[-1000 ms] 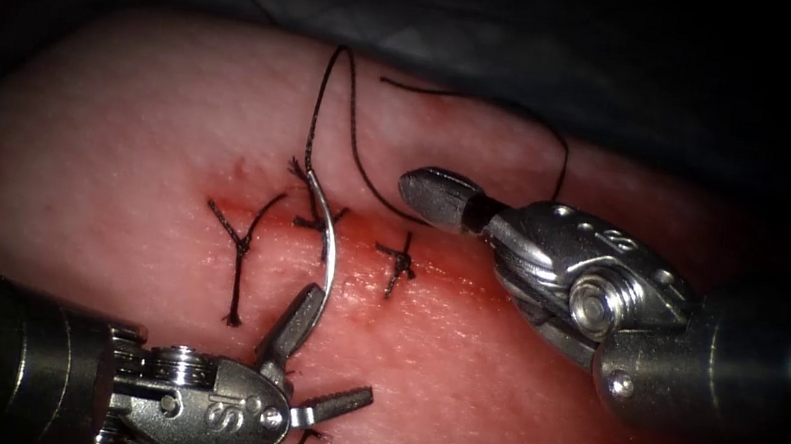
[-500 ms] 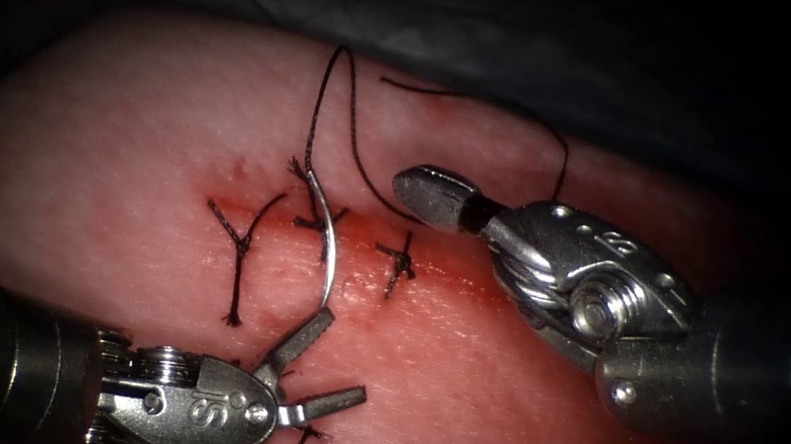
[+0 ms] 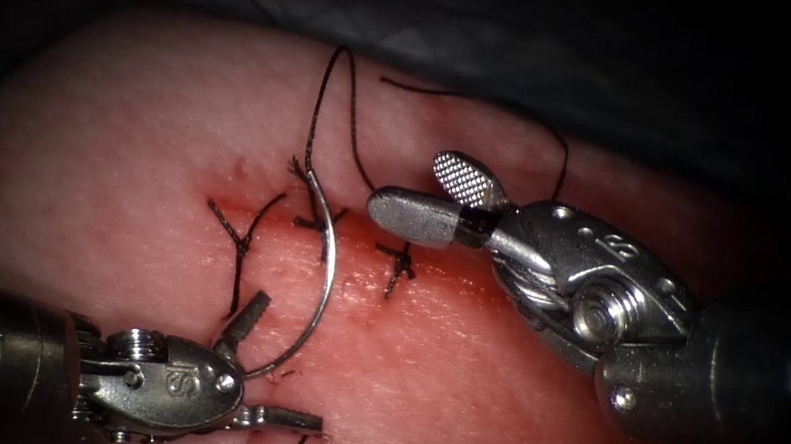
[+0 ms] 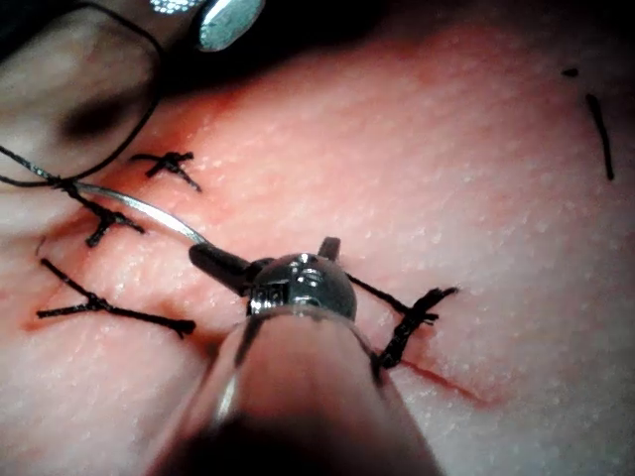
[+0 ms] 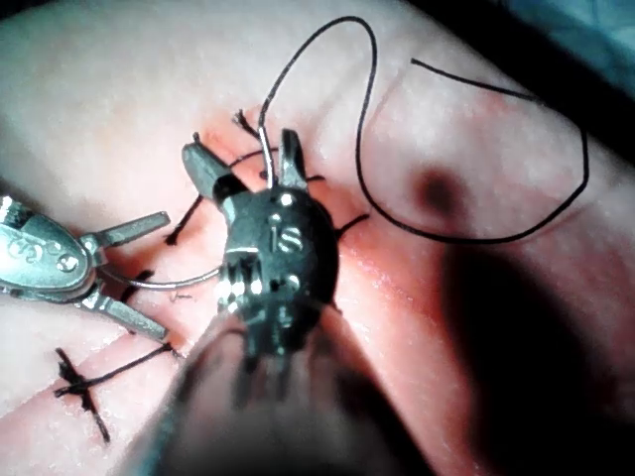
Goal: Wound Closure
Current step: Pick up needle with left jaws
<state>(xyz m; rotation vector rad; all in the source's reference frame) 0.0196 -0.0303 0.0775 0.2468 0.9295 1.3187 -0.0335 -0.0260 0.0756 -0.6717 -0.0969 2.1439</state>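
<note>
both hands spread, holding nothing: left hand (image 3: 272, 363), right hand (image 3: 424, 195); needle (image 3: 324, 274) lies free across cut.

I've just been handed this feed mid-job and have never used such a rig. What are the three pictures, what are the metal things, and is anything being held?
This is a bench surgical robot with two thin arms, each ending in a small tool with two jaws. The endoscope view looks down on the tissue, a piece of pork belly with a cut crossed by dark stitches. The other two pictures come from cameras riding on each arm. The left tool has its jaws open and holds nothing. The curved needle lies on the tissue across the cut, its lower end between those open jaws. The thread loops away from its upper end. The right tool hovers beside the needle's upper end, jaws open, holding nothing.
</note>
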